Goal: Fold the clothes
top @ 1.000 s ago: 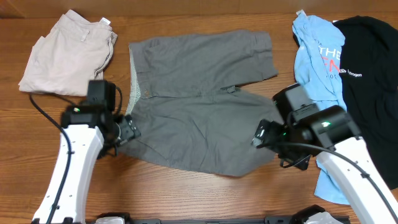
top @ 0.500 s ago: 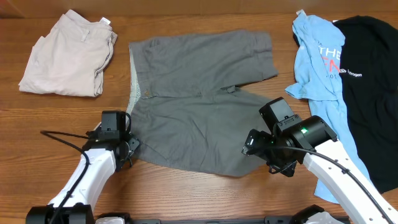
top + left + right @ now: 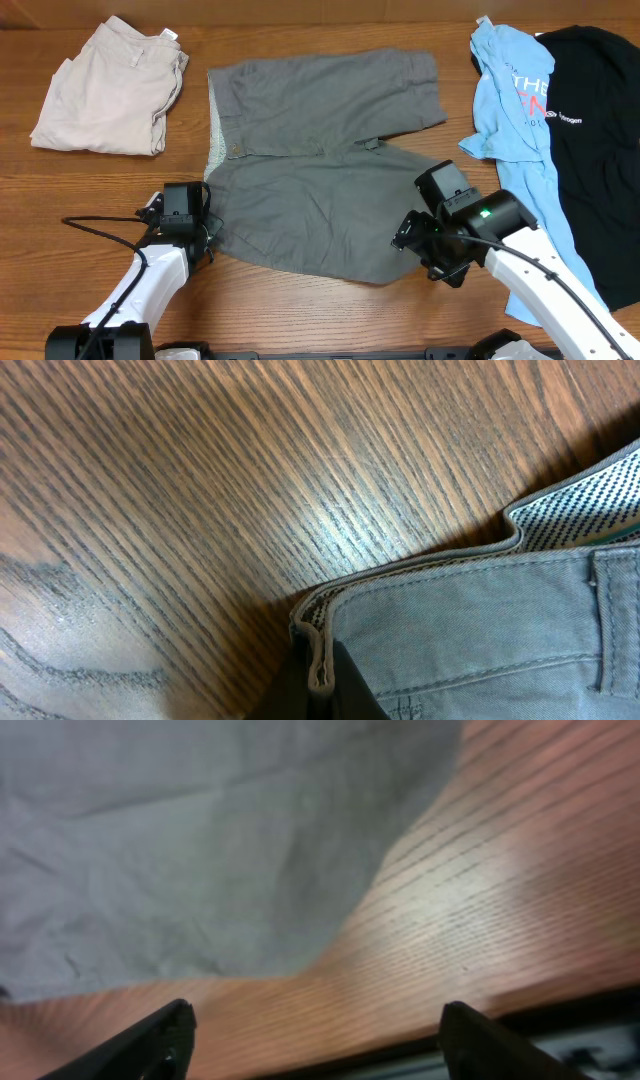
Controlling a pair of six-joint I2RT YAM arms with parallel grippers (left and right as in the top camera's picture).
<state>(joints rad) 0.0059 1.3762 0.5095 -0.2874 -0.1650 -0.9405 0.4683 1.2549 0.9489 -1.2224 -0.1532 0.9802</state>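
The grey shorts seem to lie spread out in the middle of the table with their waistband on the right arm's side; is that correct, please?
Not quite. The grey shorts are spread out in the middle of the table, but their waistband is on the left arm's side, not the right arm's. The overhead view shows this.

A wooden table (image 3: 300, 320) with reddish-brown grain running lengthwise fills the overhead view; light glares pale on its bare surface in both wrist views, and a dark strip (image 3: 330, 354) lines its near edge
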